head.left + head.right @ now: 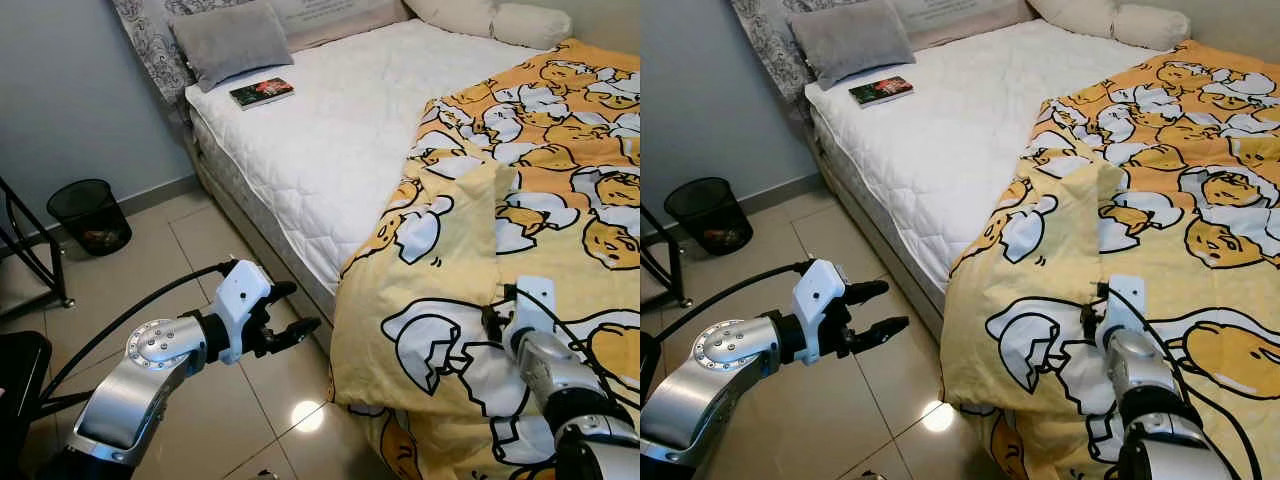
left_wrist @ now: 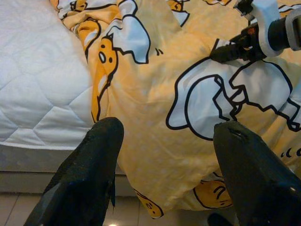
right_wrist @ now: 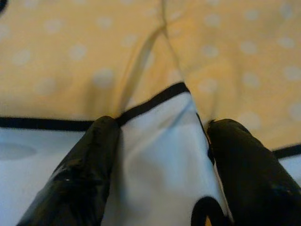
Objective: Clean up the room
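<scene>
Jaws spread on both: your right gripper (image 1: 497,308) presses into the blanket (image 1: 520,200) for a pinch, left gripper (image 1: 297,310) waits over floor (image 1: 180,260).

From the head we looked forward and down, both eyes sharing the bed (image 1: 330,130), the yellow blanket (image 1: 470,250) and the tiled floor (image 1: 190,260). Our left wrist camera faced along its own fingers (image 2: 89,179), some way off, toward the blanket's hanging edge, which lay beyond and between them, as in the head views. Our right wrist camera sat very close, the blanket's fabric pressed between its fingers (image 3: 80,174).
</scene>
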`<state>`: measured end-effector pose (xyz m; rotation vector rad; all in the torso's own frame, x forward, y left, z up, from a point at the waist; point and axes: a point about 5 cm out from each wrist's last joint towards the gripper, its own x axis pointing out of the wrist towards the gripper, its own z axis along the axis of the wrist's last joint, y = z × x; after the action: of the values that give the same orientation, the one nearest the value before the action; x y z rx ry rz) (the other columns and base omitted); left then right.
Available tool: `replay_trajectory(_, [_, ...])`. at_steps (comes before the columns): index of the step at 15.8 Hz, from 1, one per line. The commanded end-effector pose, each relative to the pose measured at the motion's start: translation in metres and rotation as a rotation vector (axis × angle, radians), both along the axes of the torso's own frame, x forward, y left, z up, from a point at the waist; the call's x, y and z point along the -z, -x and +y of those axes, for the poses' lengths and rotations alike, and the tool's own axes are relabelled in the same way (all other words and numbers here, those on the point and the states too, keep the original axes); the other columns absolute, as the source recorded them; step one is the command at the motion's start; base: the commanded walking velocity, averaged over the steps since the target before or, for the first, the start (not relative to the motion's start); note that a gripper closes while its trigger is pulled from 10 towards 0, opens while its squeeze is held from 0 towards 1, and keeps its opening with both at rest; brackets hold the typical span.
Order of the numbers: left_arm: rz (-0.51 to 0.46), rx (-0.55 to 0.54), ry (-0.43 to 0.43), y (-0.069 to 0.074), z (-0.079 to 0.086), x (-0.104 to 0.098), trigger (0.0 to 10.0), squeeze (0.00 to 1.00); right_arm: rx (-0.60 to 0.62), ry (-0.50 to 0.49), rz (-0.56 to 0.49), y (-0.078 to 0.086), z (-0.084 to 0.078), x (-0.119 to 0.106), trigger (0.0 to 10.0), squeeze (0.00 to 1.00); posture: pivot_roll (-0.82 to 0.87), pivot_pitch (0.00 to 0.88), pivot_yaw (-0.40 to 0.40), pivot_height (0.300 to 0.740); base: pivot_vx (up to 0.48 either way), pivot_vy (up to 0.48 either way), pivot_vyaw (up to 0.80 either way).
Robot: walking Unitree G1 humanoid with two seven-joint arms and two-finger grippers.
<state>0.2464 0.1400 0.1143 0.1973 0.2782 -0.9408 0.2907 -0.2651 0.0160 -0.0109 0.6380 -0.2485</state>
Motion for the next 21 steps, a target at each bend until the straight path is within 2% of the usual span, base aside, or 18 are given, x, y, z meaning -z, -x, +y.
replay_trajectory(1, [-0.002,0.001,-0.015,-0.002,0.002,0.000,10.0,0.00,0.001,-0.018,-0.022,-0.004,0.003,-0.002,0.0,0.00,0.01,0.000,0.098,0.740,0.000,0.000,0.00])
replay_trajectory(4, [-0.010,-0.003,-0.017,-0.002,0.001,0.000,10.0,0.00,-0.038,0.009,-0.037,-0.008,0.005,-0.006,0.0,0.00,0.02,0.000,0.091,0.740,0.000,0.000,0.00])
replay_trajectory(16, [-0.022,-0.010,-0.025,-0.003,0.003,0.000,10.0,0.00,-0.136,-0.060,-0.086,-0.011,0.020,-0.007,0.0,0.00,0.01,0.000,0.092,0.740,0.000,0.000,0.00])
replay_trajectory(21, [-0.055,-0.070,-0.026,-0.008,0.009,-0.003,10.0,0.00,-0.209,-0.085,-0.101,-0.016,0.033,-0.010,0.0,0.00,0.02,0.000,0.081,0.740,0.000,0.000,0.00])
